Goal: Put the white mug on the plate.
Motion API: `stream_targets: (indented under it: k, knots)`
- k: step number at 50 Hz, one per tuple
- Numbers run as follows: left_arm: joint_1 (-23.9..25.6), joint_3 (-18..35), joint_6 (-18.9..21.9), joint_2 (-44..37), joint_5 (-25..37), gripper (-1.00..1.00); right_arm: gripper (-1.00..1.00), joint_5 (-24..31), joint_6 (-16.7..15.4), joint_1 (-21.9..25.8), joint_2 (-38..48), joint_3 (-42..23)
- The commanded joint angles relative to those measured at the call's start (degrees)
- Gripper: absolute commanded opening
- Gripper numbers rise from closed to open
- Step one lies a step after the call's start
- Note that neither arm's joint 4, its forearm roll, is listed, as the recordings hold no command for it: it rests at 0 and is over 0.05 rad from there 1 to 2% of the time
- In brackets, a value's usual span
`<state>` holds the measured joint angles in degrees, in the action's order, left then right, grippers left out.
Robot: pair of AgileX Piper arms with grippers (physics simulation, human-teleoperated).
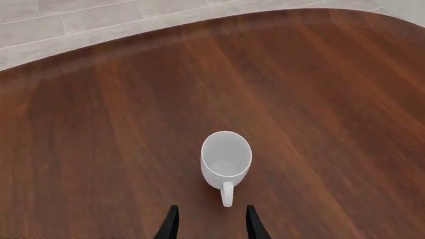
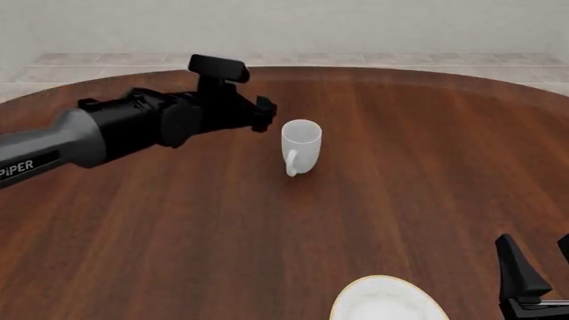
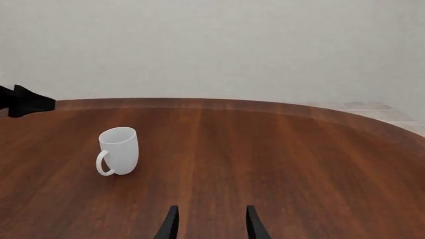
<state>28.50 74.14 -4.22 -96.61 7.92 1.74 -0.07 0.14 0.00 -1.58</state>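
The white mug (image 2: 300, 143) stands upright on the brown table, its handle turned toward the near side. In the left wrist view the mug (image 1: 226, 160) sits just ahead of my left gripper (image 1: 211, 223), handle pointing back at the open fingers, nothing between them. From the front, the left gripper (image 2: 262, 114) hovers just left of the mug, apart from it. The plate (image 2: 384, 300), white with a gold rim, lies at the near edge, partly cut off. My right gripper (image 2: 539, 265) stands open beside the plate, to its right. The right wrist view shows the mug (image 3: 119, 151) far off from that gripper (image 3: 211, 223).
The round wooden table (image 2: 178, 233) ends in a curved far edge (image 1: 133, 30), with pale floor tiles beyond. The left arm's black and grey body (image 2: 116, 130) stretches across the left of the table. Its fingertips (image 3: 27, 102) show in the right wrist view.
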Motion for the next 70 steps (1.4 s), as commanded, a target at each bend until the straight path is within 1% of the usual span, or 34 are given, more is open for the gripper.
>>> stream_targets:
  k: [1, 11, 24, 40, 55, 70]
  knots:
    - [0.08, 1.81, -2.15, -2.97, 0.39, 1.00, 1.00, -0.54, -0.02, -0.08, 0.10, 0.33]
    - [0.08, 2.06, -1.82, -5.26, -0.80, 1.00, 1.00, -0.55, -0.01, -0.09, 0.10, 0.33]
    - [-0.47, 3.18, -3.14, -8.59, -1.35, 1.00, 1.00, -0.55, -0.02, -0.09, 0.10, 0.33]
    - [0.79, 4.82, -4.05, -12.74, -1.64, 1.00, 1.00, -0.55, -0.01, -0.09, 0.10, 0.33]
    - [1.97, 6.00, -5.93, -14.54, -1.04, 1.00, 1.00, -0.55, -0.02, -0.09, 0.10, 0.33]
    - [1.53, 7.31, -5.93, -17.02, -1.57, 1.00, 1.00, -0.55, -0.03, -0.10, 0.10, 0.33]
